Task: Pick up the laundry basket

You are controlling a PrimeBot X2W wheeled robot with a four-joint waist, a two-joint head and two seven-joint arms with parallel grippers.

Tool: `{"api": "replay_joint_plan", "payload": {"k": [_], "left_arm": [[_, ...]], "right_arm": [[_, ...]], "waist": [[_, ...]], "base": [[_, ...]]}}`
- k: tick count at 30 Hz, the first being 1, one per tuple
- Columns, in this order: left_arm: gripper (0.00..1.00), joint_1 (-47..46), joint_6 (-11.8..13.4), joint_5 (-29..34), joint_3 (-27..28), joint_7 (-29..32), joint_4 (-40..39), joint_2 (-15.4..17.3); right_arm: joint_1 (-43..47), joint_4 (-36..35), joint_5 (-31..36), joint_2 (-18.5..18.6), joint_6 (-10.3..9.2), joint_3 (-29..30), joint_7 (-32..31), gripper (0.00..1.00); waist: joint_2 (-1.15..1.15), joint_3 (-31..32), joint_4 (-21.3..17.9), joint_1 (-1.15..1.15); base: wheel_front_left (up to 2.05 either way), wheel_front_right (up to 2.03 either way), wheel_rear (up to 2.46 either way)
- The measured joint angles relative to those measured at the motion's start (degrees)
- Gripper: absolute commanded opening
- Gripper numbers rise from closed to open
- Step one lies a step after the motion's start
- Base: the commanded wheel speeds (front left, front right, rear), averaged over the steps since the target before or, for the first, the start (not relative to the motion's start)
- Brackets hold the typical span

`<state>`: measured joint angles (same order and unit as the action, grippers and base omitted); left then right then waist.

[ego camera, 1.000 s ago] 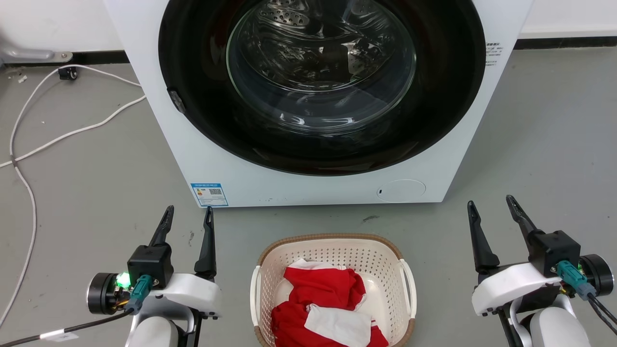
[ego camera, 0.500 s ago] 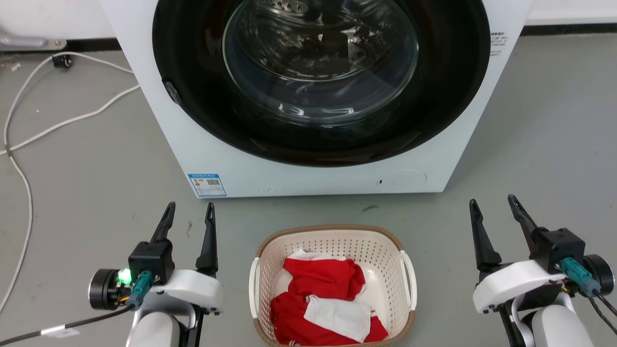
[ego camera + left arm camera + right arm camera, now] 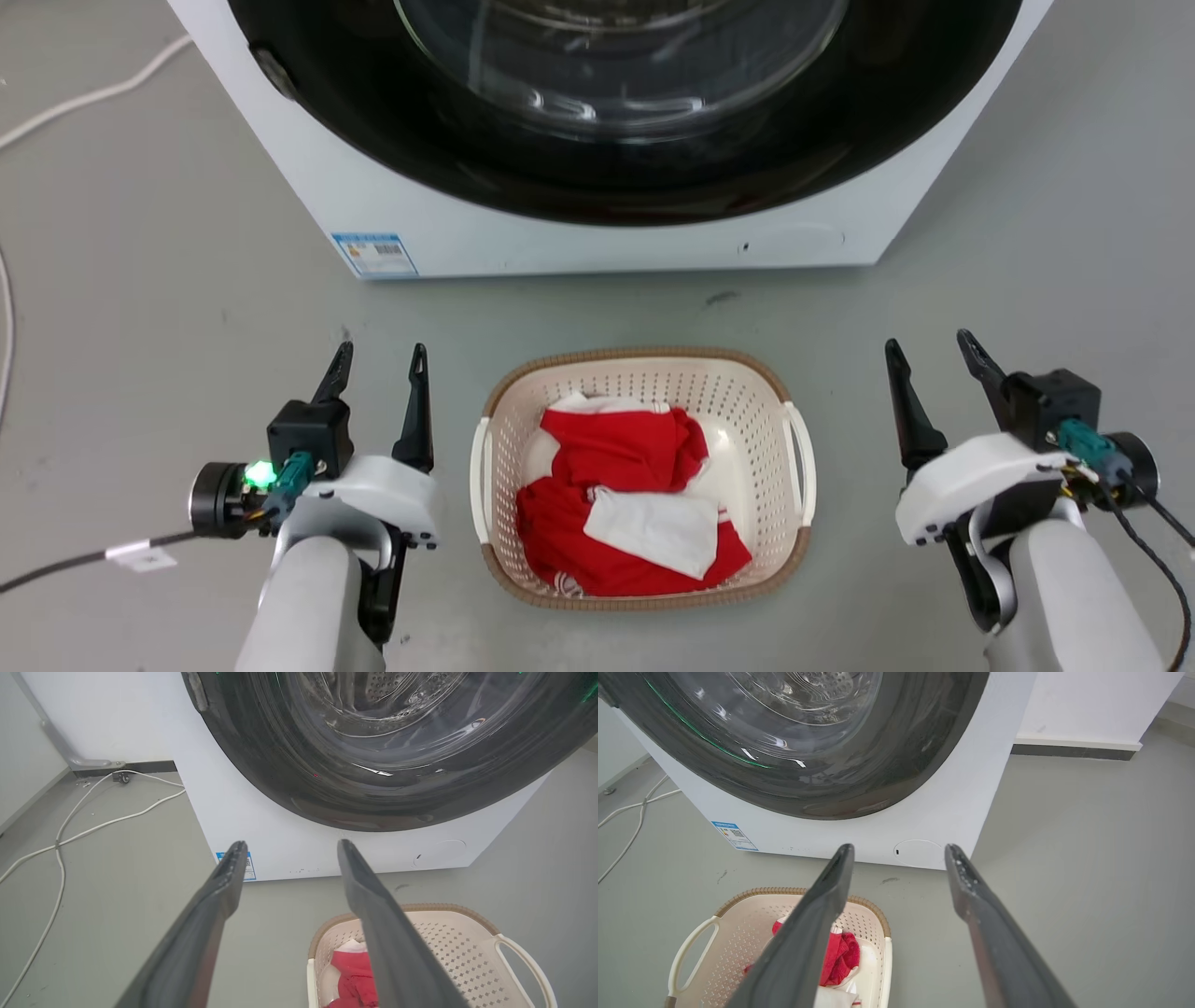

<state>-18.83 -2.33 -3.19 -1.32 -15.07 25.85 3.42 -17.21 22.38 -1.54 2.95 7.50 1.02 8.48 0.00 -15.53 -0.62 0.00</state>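
The left pincer (image 3: 383,348) and right pincer (image 3: 927,340) hang low on either side, fingers apart and empty, as before. Between them on the grey floor (image 3: 168,308) sits the cream perforated plastic laundry basket (image 3: 644,373), untouched. It now shows whole, where its near rim was cut off earlier. The white washing machine (image 3: 607,247) beyond has slid up the picture, so the head has dipped and the things have not moved. This is probably a lean-in for the basket's side handles.

Grey floor (image 3: 140,280) under the washing machine (image 3: 607,247), the laundry basket (image 3: 644,378) just before it, a white cable (image 3: 93,91) leftward
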Motion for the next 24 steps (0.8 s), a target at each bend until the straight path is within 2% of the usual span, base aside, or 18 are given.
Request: {"api": "replay_joint_plan", "payload": {"k": [12,24], "left_arm": [[1.00,-10.0,-0.8,-0.8,0.1,0.0,15.0,0.1],[1.00,-21.3,-3.9,-3.3,-0.9,2.3,33.8,2.0]], "right_arm": [[-9.9,11.8,-0.8,0.0,0.00,-1.1,-1.5,1.00],[-21.3,26.5,-3.8,0.0,0.01,-5.3,-6.7,1.00]], "waist": [[0.00,-10.9,-0.6,0.01],[0.00,-19.4,-1.6,0.01]], "base": [[0.00,0.00,0.00],[0.00,0.00,0.00]]}}
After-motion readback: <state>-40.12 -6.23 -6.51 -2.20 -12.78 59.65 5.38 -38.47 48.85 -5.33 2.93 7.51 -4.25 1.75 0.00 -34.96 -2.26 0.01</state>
